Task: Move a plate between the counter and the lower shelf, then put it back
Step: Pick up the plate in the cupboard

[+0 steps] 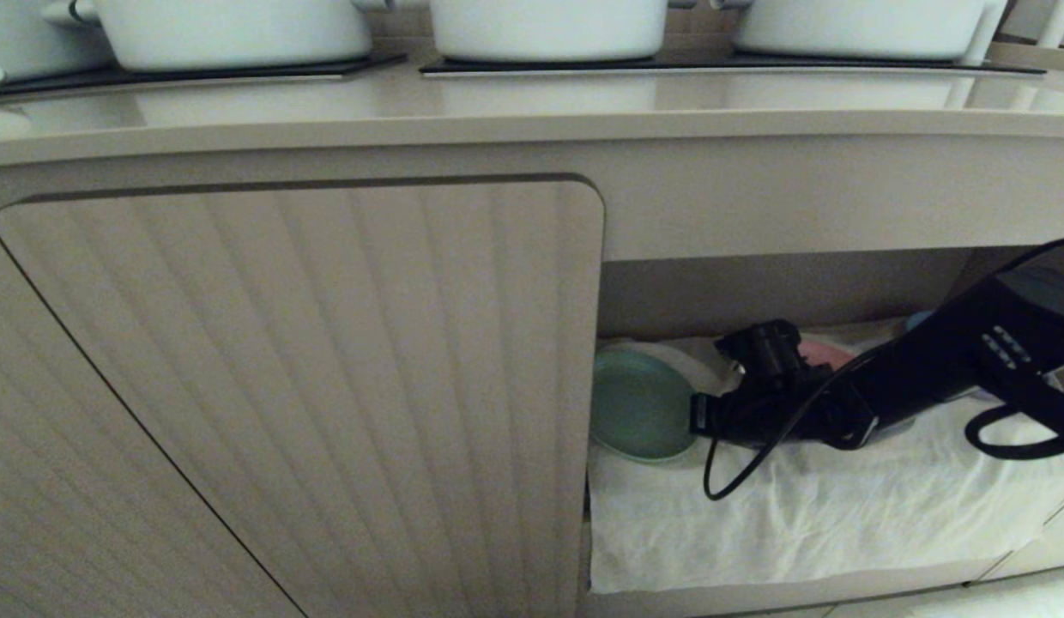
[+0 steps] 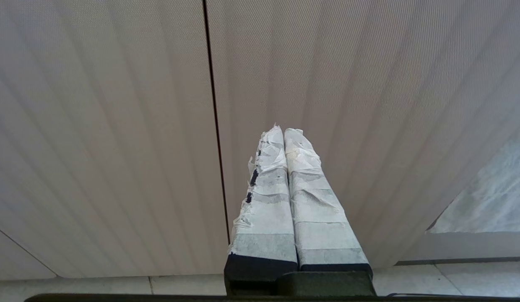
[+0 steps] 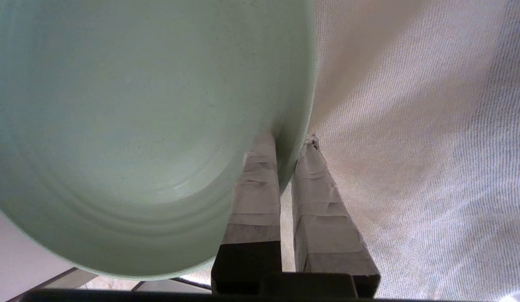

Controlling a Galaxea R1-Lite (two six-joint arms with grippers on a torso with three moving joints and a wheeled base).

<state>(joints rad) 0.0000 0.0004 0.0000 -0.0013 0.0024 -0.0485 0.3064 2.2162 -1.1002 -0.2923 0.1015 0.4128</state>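
A: Right, position of the round, shallow mint-green matte plate (image 1: 639,403)?

B: Down in the lower shelf (image 1: 781,292), the wide beige cabinet recess. It sits at the recess's left end, just beside the edge of the ribbed beige cabinet door (image 1: 326,386), over the wrinkled white cloth (image 1: 798,515) that drapes the shelf floor.

A: Right tool?

B: Right tool (image 3: 291,147) reaches into the recess from the right on its black arm (image 1: 944,360). From its wrist view, the taped white fingers (image 3: 256,197) are clamped on the plate's raised rim, one inside the rim, one outside. Cannot tell whether the plate's underside rests on the cloth.

A: Other plates?

B: A bit of a pink plate (image 1: 824,352) shows behind the arm; mostly hidden.

A: Left tool?

B: Left tool (image 2: 284,132) hangs in front of the ribbed door, parked, its two taped fingers (image 2: 268,201) pressed together on nothing.

A: And above?

B: Long glossy beige counter (image 1: 532,107) with a thick rounded front edge. Four white pots (image 1: 549,26) stand on black inset panels (image 1: 721,64) along it.
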